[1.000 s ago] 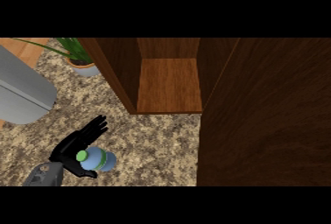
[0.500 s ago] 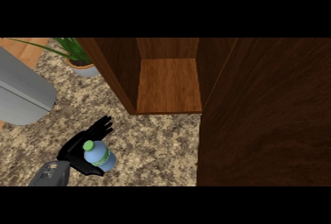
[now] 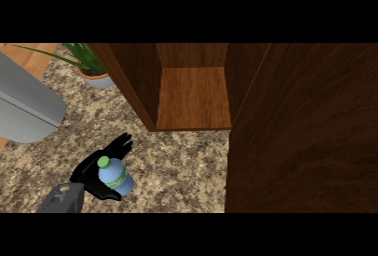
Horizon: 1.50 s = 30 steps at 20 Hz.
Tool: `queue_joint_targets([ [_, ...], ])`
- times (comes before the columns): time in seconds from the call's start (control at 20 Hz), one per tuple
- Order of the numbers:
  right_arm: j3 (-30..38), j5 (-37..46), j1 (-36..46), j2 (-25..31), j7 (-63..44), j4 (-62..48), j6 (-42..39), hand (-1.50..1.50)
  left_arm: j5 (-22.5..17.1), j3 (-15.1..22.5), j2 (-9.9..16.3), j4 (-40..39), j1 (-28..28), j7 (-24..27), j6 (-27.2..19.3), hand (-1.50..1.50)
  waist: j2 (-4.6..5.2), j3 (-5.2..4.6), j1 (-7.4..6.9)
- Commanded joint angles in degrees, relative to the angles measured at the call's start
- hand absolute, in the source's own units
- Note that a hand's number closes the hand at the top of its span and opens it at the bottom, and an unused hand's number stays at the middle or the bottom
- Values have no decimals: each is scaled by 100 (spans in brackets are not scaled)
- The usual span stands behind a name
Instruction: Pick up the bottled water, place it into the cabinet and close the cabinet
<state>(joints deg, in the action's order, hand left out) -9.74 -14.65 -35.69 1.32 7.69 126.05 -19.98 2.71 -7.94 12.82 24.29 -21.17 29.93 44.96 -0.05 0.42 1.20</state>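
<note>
The bottled water (image 3: 113,178), blue with a green cap, is at the lower left of the head view over the speckled counter (image 3: 177,165). My left hand (image 3: 90,172) is open against it: the fingers stretch out past it and point up toward the cabinet, and the thumb is by its base. The open wooden cabinet (image 3: 193,97) stands just beyond, its shelf bare. Its door (image 3: 303,130) is swung open and fills the right side. My right hand does not show.
A grey rounded appliance (image 3: 26,107) stands at the left edge. A potted plant (image 3: 94,75) sits at the back left beside the cabinet's left wall. Bare counter lies between the bottle and the cabinet's front edge.
My left hand's fingers are still stretched out, and hand and bottle have shifted a little right and toward the cabinet.
</note>
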Motion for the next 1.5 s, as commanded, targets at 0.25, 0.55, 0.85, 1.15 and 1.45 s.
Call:
queue_joint_targets([
  [0.25, -1, -8, 248, -25, -286, 76, 179, -150, -95, 402, -419, 71, 163, 309, 1249, -150, 32, -57, -75],
  [0.55, -113, -33, 6, -42, -212, 133, 116, -150, -270, 506, -397, 281, 70, 208, 1369, 150, 14, -53, -26],
  [0.85, -93, 150, -26, -67, 249, -251, 2, -150, -251, 708, -548, 293, 327, 415, 1219, 150, 15, -51, -24],
  [1.15, -90, 243, 88, -56, 236, -502, 54, -150, -784, 180, -632, 526, 399, 479, 126, 150, 18, -49, -81],
  [1.45, -76, 120, 138, -125, 20, -209, 224, -150, -1800, -1054, -483, 626, 691, 807, -1152, 150, 13, -50, -158],
])
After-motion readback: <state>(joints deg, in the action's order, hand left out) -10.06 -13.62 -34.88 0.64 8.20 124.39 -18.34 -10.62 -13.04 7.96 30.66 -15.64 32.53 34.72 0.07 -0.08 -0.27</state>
